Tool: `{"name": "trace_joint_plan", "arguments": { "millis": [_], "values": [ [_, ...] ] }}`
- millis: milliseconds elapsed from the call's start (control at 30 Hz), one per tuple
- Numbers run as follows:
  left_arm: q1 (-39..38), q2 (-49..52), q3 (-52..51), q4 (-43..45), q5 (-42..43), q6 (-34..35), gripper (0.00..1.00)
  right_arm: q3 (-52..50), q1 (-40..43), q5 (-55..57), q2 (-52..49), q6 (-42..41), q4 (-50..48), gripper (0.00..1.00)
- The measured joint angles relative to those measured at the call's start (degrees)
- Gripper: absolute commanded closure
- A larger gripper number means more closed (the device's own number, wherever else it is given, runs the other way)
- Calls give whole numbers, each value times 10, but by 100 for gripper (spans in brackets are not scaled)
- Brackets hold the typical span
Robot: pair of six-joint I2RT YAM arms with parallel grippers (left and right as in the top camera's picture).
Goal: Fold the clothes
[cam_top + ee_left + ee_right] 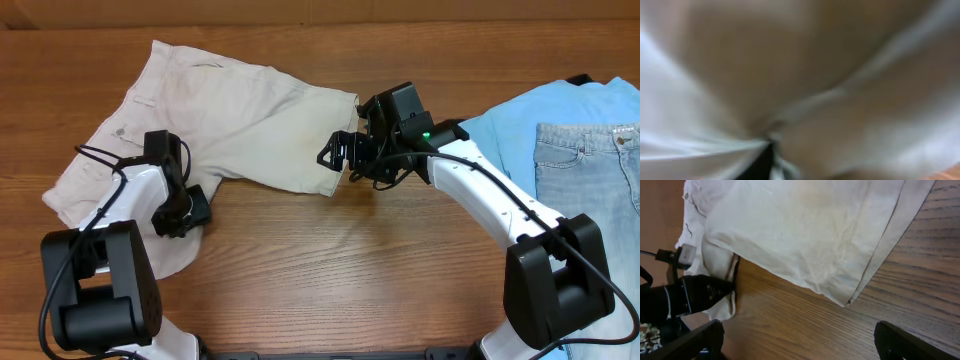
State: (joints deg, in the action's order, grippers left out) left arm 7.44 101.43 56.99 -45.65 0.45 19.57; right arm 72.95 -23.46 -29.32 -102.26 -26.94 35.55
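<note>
The clothes, a pair of pale beige shorts [230, 110], lie spread at the back left of the wooden table, one leg reaching right and the other toward the front left. My left gripper [190, 212] sits at the inner edge of the front-left leg. In the left wrist view blurred beige cloth [840, 75] fills the frame and gathers into a pinch at the dark jaws, so the gripper is shut on it. My right gripper [340, 155] hangs open just off the right leg's hem corner [845, 301]. Its fingertips [695, 340] stand wide apart over bare wood, touching nothing.
A light blue T-shirt [510, 120] with pale blue jeans [590, 160] on top lies at the right edge. The left arm [685, 297] shows in the right wrist view at the left. Bare wood [350, 250] stretches between the two arm bases.
</note>
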Motion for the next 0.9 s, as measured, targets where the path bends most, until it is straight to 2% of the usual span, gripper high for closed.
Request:
{"name": "trace_joint_plan", "arguments": {
  "millis": [67,200,333,467,567,700,800,900],
  "values": [
    [3,0,0,34,69,0,96,0,0,4,0,0,0,0],
    [0,7,1,154,260,5,96,0,0,11,0,0,0,0],
    [0,7,16,200,385,41,96,0,-3,12,0,-14,-3,0],
    [0,7,24,200,447,59,96,0,-14,17,-6,-43,-11,0],
    [0,7,28,199,483,62,96,0,-38,16,-31,-76,-33,9],
    [0,7,61,200,537,61,96,0,-87,-3,-87,-114,-90,10],
    [0,7,97,189,576,60,96,0,-121,-4,-119,-139,-109,2],
    [0,0,131,161,590,56,96,-3,-129,-3,-127,-153,-123,0]
  ]
}}
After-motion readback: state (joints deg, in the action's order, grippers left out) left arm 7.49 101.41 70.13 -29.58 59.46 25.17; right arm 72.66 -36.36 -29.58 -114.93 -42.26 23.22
